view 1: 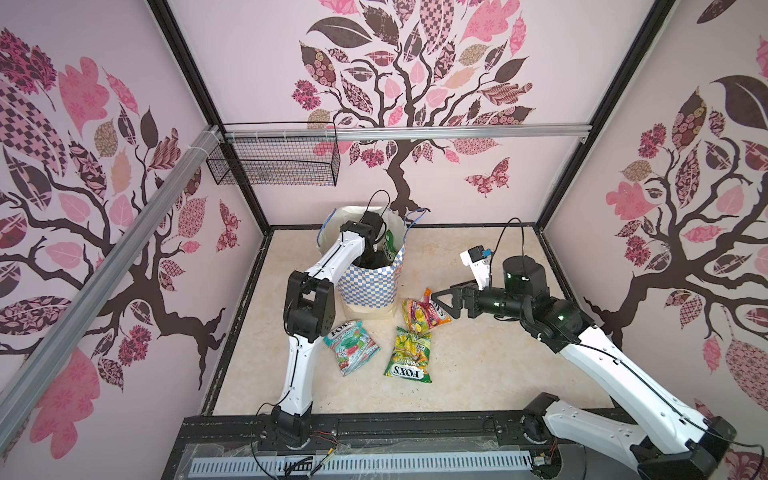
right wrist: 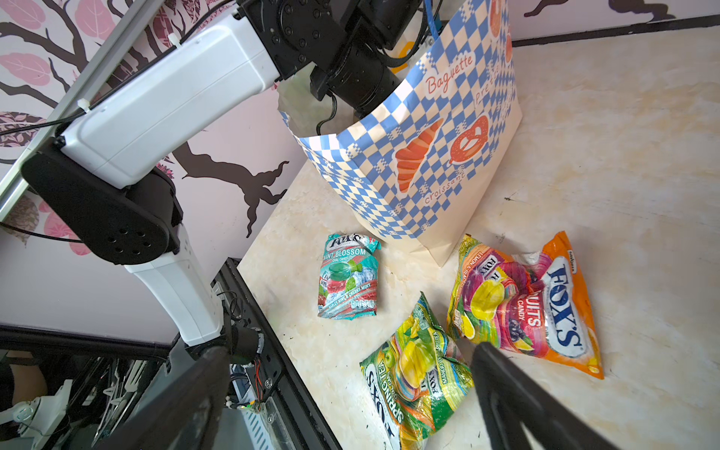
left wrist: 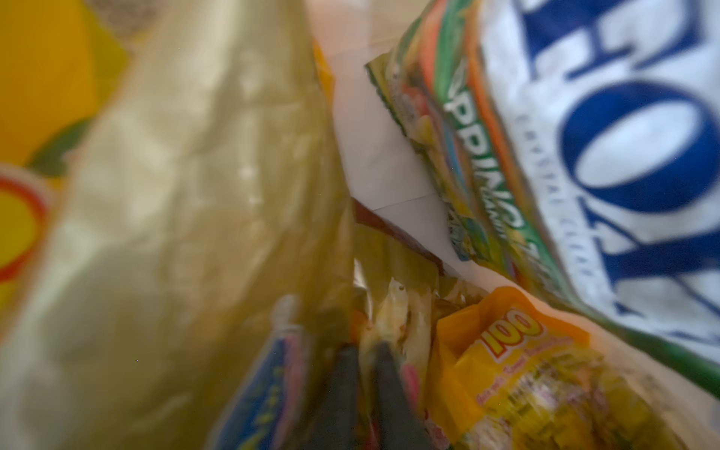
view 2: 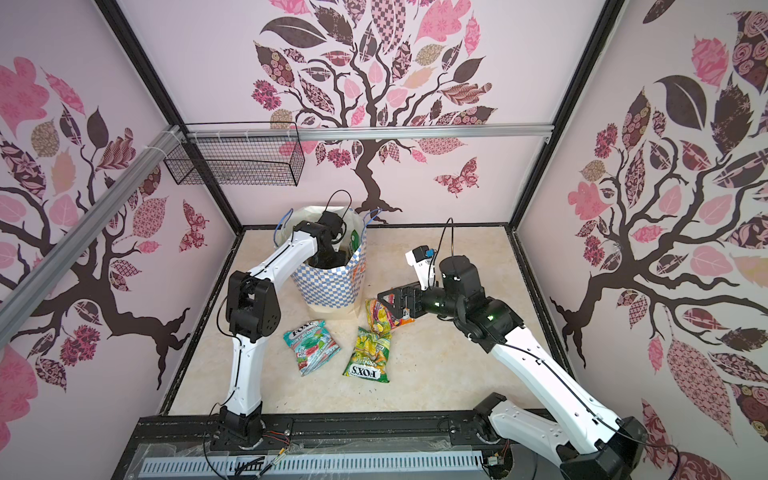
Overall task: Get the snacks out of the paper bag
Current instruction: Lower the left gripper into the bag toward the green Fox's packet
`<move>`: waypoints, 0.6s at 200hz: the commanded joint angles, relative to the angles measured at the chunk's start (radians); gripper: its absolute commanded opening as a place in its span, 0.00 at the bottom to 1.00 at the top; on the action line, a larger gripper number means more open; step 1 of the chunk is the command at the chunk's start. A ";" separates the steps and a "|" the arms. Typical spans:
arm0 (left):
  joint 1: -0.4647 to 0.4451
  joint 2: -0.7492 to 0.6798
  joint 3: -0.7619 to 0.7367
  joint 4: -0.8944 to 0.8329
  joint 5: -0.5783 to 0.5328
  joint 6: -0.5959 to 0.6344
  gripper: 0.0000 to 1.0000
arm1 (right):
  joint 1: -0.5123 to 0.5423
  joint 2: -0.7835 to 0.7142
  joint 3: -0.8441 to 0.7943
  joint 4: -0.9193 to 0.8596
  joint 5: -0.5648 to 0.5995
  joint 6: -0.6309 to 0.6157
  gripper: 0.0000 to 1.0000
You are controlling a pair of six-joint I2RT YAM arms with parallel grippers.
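The blue-and-white checked paper bag (view 1: 368, 286) (view 2: 328, 286) (right wrist: 428, 156) stands upright at the back of the table. My left arm reaches down into it, so the left gripper is hidden in both top views. In the left wrist view the left gripper (left wrist: 366, 350) is shut on the crinkled edge of a pale yellow snack packet (left wrist: 393, 311), between a gold-brown packet (left wrist: 195, 195), a green FOX'S packet (left wrist: 584, 156) and a yellow-orange packet (left wrist: 526, 370). On the table lie a teal packet (view 1: 351, 347), a green packet (view 1: 409, 355) and an orange-pink packet (view 1: 422, 311). My right gripper (view 1: 436, 305) (right wrist: 350, 348) hovers open over them, holding nothing.
A black wire basket (view 1: 274, 160) hangs on the back wall at the left. The black base rail (view 1: 374, 432) runs along the table's front edge. Walls close in the table on three sides.
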 commanded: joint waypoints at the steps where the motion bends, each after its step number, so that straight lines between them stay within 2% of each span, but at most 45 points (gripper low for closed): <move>1: -0.001 -0.027 -0.046 -0.020 0.019 0.006 0.00 | 0.002 0.007 0.034 -0.010 -0.012 0.003 1.00; 120: -0.001 -0.223 -0.016 0.024 0.011 -0.013 0.00 | 0.002 -0.002 0.030 -0.014 -0.006 0.005 0.99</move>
